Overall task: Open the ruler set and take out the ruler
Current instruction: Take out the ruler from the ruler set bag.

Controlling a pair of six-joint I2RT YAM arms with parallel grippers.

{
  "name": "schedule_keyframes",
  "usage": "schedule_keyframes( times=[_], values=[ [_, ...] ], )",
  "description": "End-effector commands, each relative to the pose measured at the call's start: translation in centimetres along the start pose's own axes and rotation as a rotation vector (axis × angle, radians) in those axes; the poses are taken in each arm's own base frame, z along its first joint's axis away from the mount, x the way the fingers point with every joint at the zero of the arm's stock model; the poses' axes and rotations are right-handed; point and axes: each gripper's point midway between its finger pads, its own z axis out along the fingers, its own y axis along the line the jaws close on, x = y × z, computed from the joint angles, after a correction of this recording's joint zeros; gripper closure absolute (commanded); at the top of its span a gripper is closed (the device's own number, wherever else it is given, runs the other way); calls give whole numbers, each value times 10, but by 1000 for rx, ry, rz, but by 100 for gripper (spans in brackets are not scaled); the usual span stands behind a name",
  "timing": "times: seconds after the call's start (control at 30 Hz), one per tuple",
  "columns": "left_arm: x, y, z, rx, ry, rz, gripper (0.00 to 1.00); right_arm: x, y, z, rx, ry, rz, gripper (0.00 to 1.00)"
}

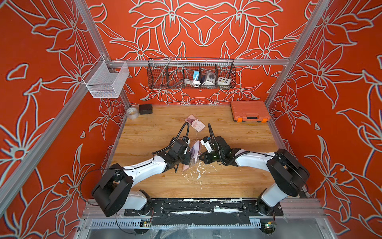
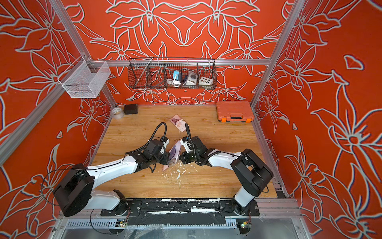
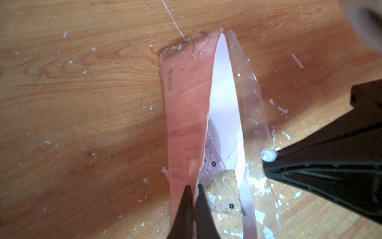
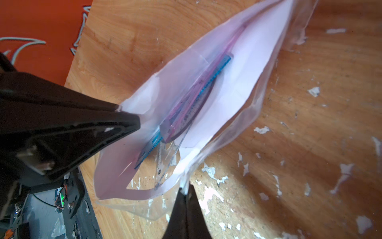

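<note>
Ruler set (image 3: 186,103) pinched by L gripper (image 3: 193,187), R gripper (image 4: 186,189).

Bright daylight, soft-focus wrist views

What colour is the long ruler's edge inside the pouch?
Blue; the ruler shows best in the right wrist view.

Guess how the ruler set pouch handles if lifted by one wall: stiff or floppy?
Likely floppy: the pouch walls bow apart between the left gripper and right gripper. Probably light and slippery: thin glossy film. The rulers lie loose inside, so tipping the open mouth down may spill them.
</note>
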Motion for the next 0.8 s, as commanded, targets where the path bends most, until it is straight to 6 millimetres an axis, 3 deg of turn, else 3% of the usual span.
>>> schedule_keyframes(
  times=[0.0,0.1,0.23,0.4,0.57,0.67,0.77],
  values=[
    [6,0,2,2,3,3,100,0,-5,4,36,14,15,100],
    [6,-4,4,13,-3,-3,100,-2,-5,0,51,13,15,100],
    [6,-9,7,18,-5,0,100,-12,-3,-20,106,-20,-4,76],
    [9,-10,13,17,0,-16,100,-30,-3,-54,198,-113,-26,62],
    [9,-11,17,20,-2,-27,100,-41,20,-62,111,-138,-17,63],
    [7,-13,16,21,-11,-23,100,-45,34,-52,18,-135,20,67],
    [5,-12,15,19,-23,-22,100,-41,30,-32,-6,-91,70,74]
  ],
)
